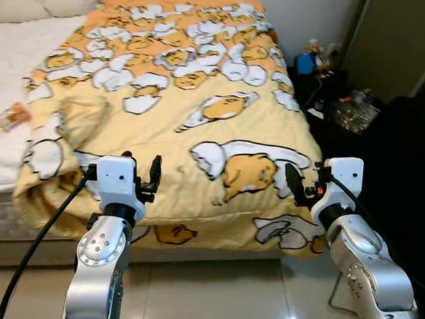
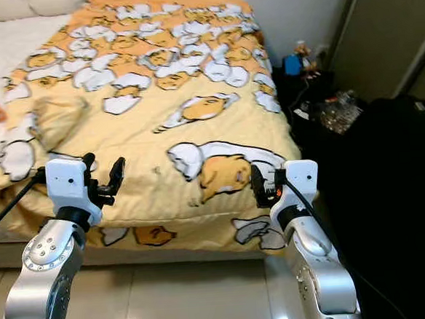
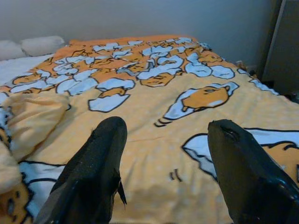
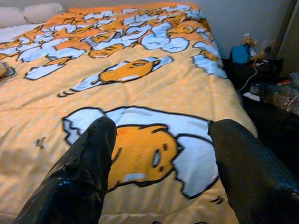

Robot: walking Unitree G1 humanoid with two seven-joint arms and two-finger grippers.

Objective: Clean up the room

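Both silver arms are raised forward, left hand [image 1: 147, 180] and right hand [image 1: 307, 184] with fingers spread apart, empty.

No text, label, brand, number or sign can be read. The quilt [image 1: 193, 95] carries only a repeated cartoon print, no lettering. The bottle [image 1: 5, 120] lying on the sheet at about 9 o'clock has an orange label, too small and blurred to read. The clutter on the nightstand [image 1: 316, 79] at about 2 o'clock shows no legible writing either.
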